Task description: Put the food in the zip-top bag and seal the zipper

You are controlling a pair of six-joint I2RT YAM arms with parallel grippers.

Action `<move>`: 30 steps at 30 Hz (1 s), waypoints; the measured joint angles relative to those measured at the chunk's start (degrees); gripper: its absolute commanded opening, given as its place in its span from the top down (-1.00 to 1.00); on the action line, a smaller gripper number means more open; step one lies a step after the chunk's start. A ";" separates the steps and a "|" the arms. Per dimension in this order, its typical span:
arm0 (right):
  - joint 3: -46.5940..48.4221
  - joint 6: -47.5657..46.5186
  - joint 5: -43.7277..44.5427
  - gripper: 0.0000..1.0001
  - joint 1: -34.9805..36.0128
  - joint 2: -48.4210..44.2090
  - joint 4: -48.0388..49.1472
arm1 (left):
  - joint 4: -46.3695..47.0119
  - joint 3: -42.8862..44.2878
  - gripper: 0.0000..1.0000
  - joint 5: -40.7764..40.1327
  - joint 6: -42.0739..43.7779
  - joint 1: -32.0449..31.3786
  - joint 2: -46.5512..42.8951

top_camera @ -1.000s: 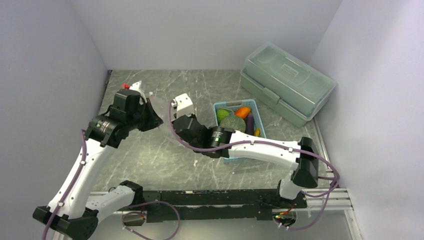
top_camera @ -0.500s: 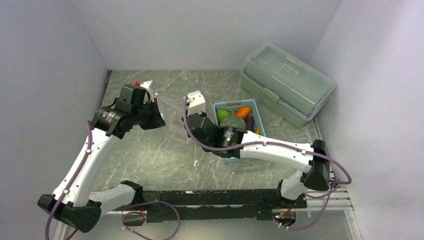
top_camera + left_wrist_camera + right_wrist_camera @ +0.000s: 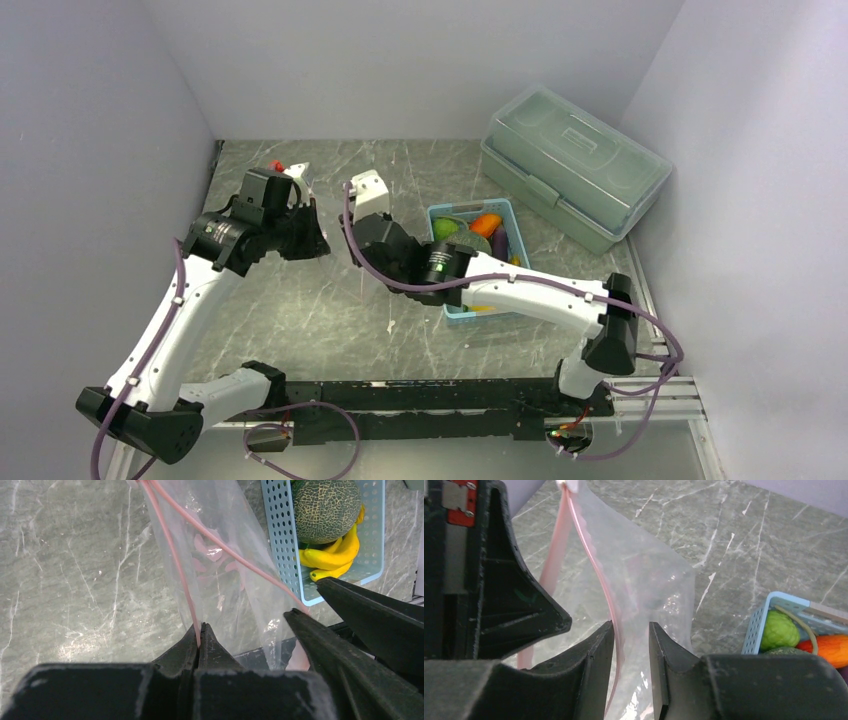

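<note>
Firmly left jaws pinch pink zipper (image 3: 176, 567) of clear crinkly bag (image 3: 227, 597); right jaws parted.

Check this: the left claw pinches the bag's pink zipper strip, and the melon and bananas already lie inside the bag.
Not quite. The left claw does pinch the zipper strip, but the melon and bananas lie in the blue basket, not the bag; the left wrist view shows it.
</note>
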 measured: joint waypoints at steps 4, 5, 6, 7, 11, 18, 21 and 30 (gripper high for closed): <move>3.08 -0.66 -0.96 0.26 -0.04 2.62 -0.72 | 0.00 0.00 1.00 0.00 0.24 0.00 0.00; 3.98 -0.98 -1.16 0.26 -0.04 3.80 -1.42 | -0.02 0.00 1.00 0.00 0.33 0.00 0.00; 4.00 -1.01 -1.16 0.26 -0.04 3.87 -1.49 | -0.02 0.00 1.00 0.00 0.33 0.00 0.00; 4.31 -1.05 -1.16 0.27 -0.04 4.22 -2.01 | -0.02 0.00 1.00 -0.02 0.39 0.00 0.00; 6.40 -1.22 -1.03 0.48 -0.04 6.54 -4.11 | -0.09 0.02 1.00 -0.13 0.48 0.00 -0.11; 6.62 -2.10 0.81 1.00 -0.04 7.50 -7.02 | -1.22 1.03 1.00 -0.46 1.25 0.00 -0.17; 6.91 -2.60 2.12 1.00 -0.31 7.50 -7.52 | -2.34 2.43 1.00 -1.40 1.73 0.00 -0.07; 6.62 -3.15 3.39 1.00 -4.11 6.60 -7.45 | -6.80 10.80 1.00 -5.40 4.15 0.00 2.64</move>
